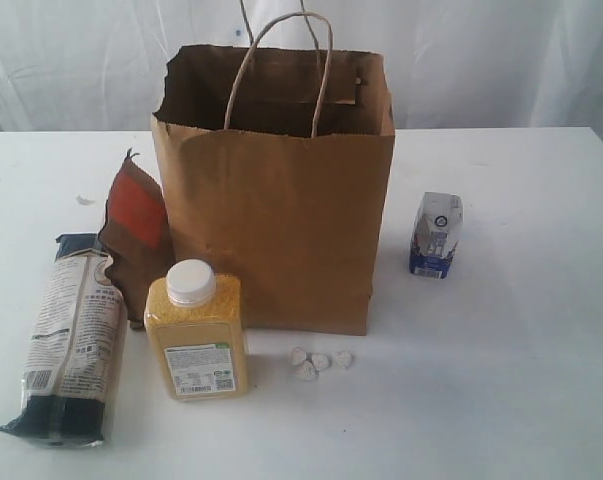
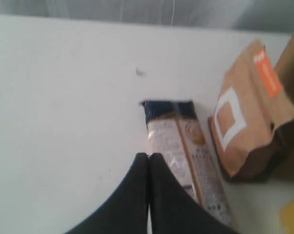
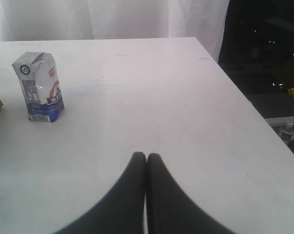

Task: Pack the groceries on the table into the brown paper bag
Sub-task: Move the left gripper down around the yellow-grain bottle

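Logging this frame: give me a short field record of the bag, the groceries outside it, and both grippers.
bag: brown paper bag upright, top open
left of bag: noodle packet lying flat; brown-red pouch upright beside bag
front of bag: yellow-grain bottle upright; white lumps
right of bag: blue-white carton upright, apart
grippers: left gripper shut, empty; right gripper shut, empty

The bag [image 1: 281, 240] is matt brown kraft paper, creased, with a rough jagged rim. The noodle packet [image 1: 71, 335] is glossy, crinkled plastic film. The bottle [image 1: 196, 345] is clear smooth plastic; its cap [image 1: 191, 282] is white plastic. The pouch [image 1: 136, 240] is matt brown paper. The carton [image 1: 436, 235] is printed card with a slight sheen. The table [image 1: 501, 380] is smooth matt white.
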